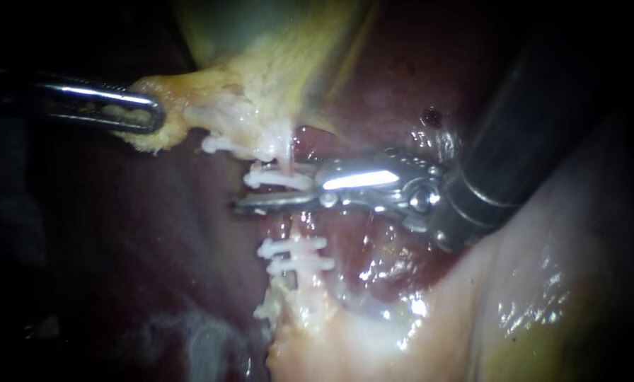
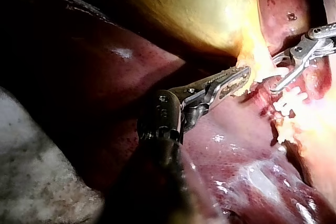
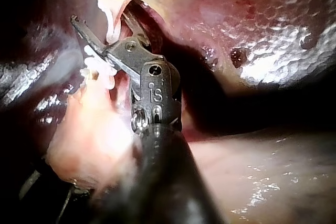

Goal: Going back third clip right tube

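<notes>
A thin pale tube (image 1: 294,228) runs down from the yellowish gallbladder neck (image 1: 260,106). It carries a white clip (image 1: 278,177) high up and two more white clips (image 1: 294,256) lower down. Another white clip (image 1: 221,145) sits beside the neck. My right instrument (image 1: 271,192) comes in from the upper right. Its jaws stand open on either side of the tube at the upper clip, and the right wrist view (image 3: 102,22) shows the gap. My left instrument (image 1: 143,117) has its jaws shut on the gallbladder's yellowish edge (image 2: 252,72).
Dark red liver (image 1: 154,233) lies under and around the tube. The gallbladder body (image 2: 199,9) bulges above the left instrument. Pale glistening tissue (image 1: 543,283) fills the lower right, under the right instrument's thick shaft (image 1: 529,127).
</notes>
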Action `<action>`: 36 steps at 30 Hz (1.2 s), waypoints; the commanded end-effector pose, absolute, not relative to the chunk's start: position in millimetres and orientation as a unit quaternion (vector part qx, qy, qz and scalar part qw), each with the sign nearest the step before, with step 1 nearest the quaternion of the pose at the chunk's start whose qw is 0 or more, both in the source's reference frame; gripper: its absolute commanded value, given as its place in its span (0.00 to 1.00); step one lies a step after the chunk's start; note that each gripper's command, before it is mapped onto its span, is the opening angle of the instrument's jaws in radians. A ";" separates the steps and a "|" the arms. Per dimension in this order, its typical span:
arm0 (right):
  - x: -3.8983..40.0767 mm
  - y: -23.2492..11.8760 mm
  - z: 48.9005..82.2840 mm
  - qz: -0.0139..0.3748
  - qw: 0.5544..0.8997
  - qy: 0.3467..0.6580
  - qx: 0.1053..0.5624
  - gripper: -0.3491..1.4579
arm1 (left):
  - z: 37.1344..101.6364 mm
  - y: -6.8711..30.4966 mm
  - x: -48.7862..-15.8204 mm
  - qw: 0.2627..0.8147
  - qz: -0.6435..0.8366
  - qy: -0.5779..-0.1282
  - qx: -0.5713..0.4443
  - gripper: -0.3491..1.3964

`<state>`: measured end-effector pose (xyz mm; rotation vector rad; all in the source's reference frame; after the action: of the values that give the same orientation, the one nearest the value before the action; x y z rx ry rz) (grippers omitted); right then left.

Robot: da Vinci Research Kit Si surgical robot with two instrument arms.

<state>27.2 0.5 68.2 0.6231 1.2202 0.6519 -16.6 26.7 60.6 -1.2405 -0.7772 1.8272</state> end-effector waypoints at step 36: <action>13.9 -1.4 62.1 0.117 0.766 0.595 0.212 0.47 | 60.6 26.5 -16.7 0.390 0.719 -0.305 -0.488 0.00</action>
<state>13.5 -1.4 61.9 0.4599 1.2942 0.2487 -16.6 26.6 60.5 -1.2399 -0.7764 1.8276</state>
